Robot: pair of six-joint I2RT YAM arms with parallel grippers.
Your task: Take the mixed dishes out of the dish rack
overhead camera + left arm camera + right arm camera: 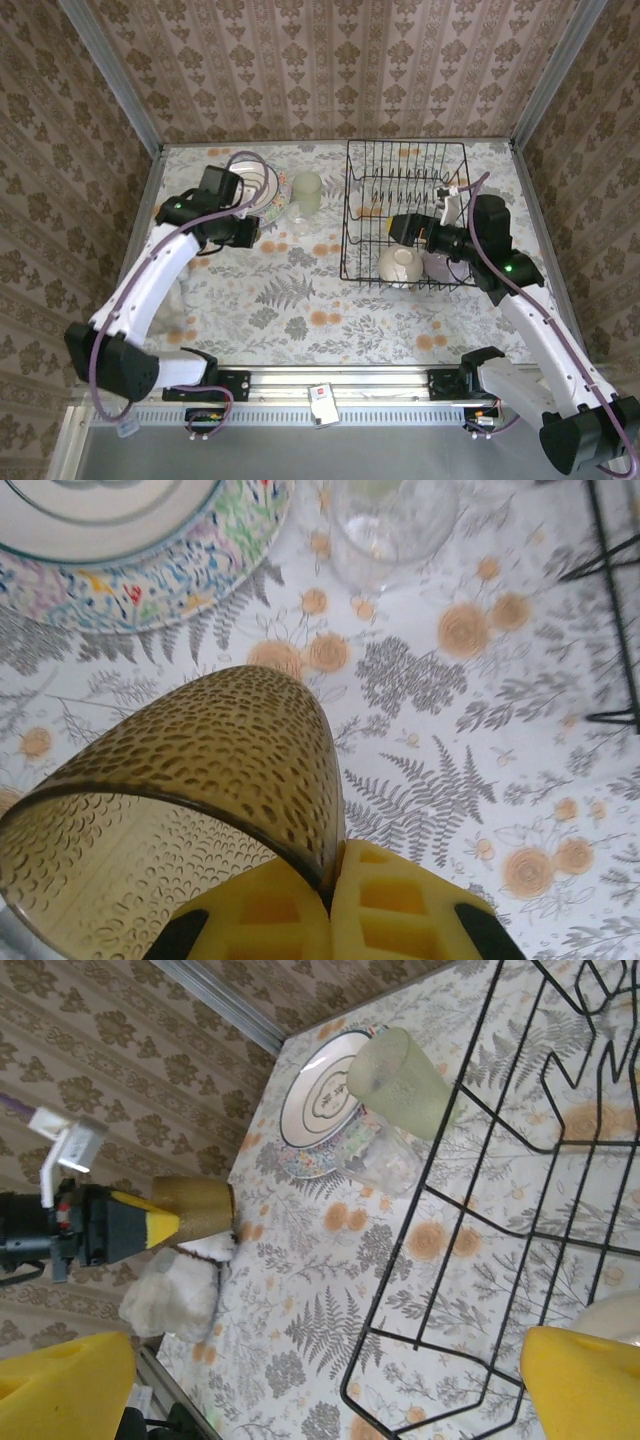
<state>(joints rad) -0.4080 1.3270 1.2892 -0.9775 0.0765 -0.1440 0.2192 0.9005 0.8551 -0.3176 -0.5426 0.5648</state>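
My left gripper (335, 865) is shut on the rim of the small brown cup (200, 780), held tilted well above the tablecloth; from the right wrist the cup (195, 1210) shows next to a white cloth. Beyond it lie the floral-rimmed white plate (120, 540) and a clear glass (390, 525). The pale green glass (305, 190) stands beside the plate (262, 190). The black wire dish rack (405, 160) holds a cream bowl (400, 265) and a lavender bowl (440, 266) at its near end. My right gripper (320, 1380) hangs open over the rack's near-left part, holding nothing.
A white cloth (175, 300) lies under the left arm near the table's left edge. The patterned walls close in the table on three sides. Bare floral tablecloth (300, 310) stretches between the rack and the arm bases.
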